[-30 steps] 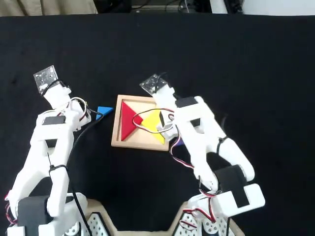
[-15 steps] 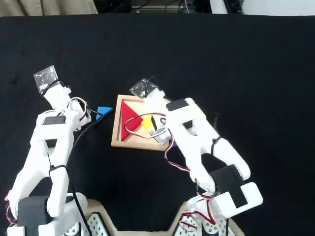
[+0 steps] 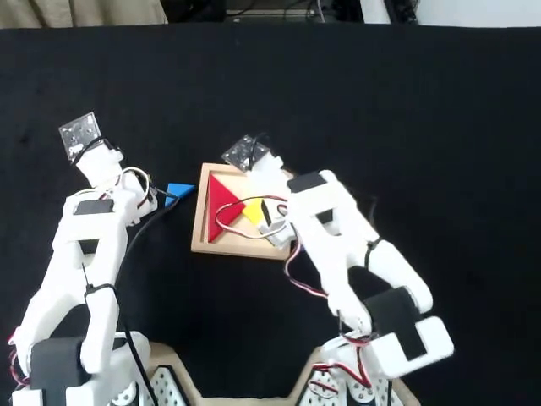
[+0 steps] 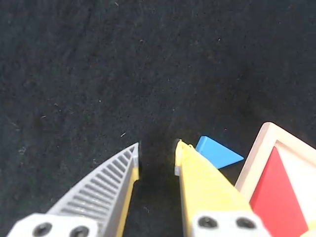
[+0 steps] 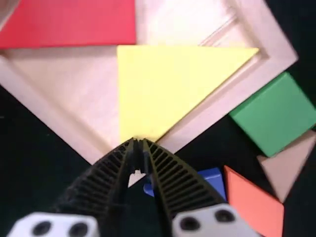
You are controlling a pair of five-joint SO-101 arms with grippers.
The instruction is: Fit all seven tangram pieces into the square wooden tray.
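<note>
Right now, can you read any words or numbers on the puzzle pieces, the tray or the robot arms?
None: no word, number or sign can be read.
The red triangle, yellow triangle, blue triangle and green square are plain colour, and the wooden tray is bare wood.
The small square plate atop each arm has specks too small to read.

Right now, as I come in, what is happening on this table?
Two robot arms are doing a tangram puzzle. The right arm has its jaws shut, tip at a corner of the yellow triangle, which lies in the wooden tray beside a red triangle. The left arm has its jaws open above the table, close to a blue triangle just outside the tray. A green square, an orange piece, a tan triangle and another blue piece also lie outside.
</note>
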